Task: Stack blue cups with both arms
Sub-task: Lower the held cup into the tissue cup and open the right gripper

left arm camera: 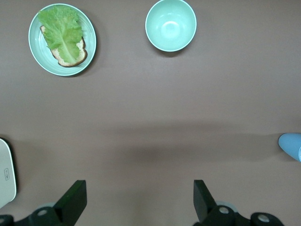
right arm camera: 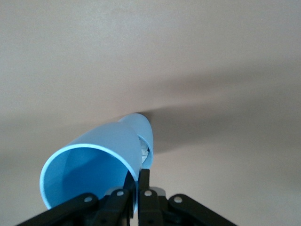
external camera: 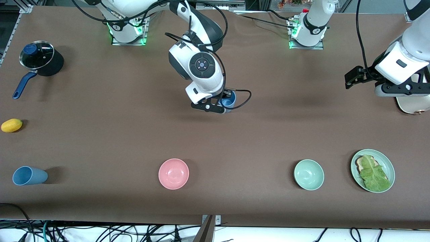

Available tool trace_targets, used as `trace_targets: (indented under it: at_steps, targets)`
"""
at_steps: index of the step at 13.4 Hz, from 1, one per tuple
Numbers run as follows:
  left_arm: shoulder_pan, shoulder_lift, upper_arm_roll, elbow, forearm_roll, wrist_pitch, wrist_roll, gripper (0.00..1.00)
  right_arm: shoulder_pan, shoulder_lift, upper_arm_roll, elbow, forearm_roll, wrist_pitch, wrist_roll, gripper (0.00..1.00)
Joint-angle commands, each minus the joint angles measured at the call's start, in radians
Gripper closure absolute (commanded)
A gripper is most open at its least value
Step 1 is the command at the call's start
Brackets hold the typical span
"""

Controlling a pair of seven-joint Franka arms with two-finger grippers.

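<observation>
Brown table covering [external camera: 268, 134] stretched wide, both robot bases along the top of the front view. Right gripper [external camera: 220, 106] down near the middle of the table, fingers [right arm camera: 143, 181] pinched tight on the rim of a blue cup [external camera: 229, 99]. From the right wrist view, that held cup [right arm camera: 94, 165] tilted, mouth open toward the camera, with a second blue cup [right arm camera: 141, 129] right beneath its base and a white patch showing inside the lower one. Touching or just apart, cannot tell.

Third blue cup [external camera: 28, 175] lying on its side near the front edge at the right arm's end of the table, well apart from the others. Pink bowl [external camera: 173, 173] and mint-green bowl [external camera: 308, 174] along that same front row, then a green plate [external camera: 386, 164] with bread and a lettuce leaf [external camera: 373, 173] toward the left arm's end.

Left gripper [external camera: 351, 80] waiting in the air over bare table at the left arm's end, fingers [left arm camera: 75, 200] spread wide with nothing between them. Beside it, a cream-coloured object [external camera: 411, 104] partly hidden under the arm.

Up at the right arm's end, black saucepan [external camera: 43, 60] with glass lid and blue handle; nearer the camera, a yellow lemon-like fruit [external camera: 11, 125].
</observation>
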Motion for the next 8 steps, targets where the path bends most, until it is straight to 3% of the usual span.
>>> trace_targets:
  at_steps: [1,8]
  targets:
    - [-0.003,0.012,0.004,0.027,-0.022,-0.017,0.015,0.00,-0.009,-0.040,0.002,-0.036,-0.002,-0.026,0.002,1.00]
    - [-0.003,0.012,0.004,0.027,-0.022,-0.017,0.017,0.00,-0.006,-0.049,0.019,-0.045,0.014,-0.043,0.013,1.00]
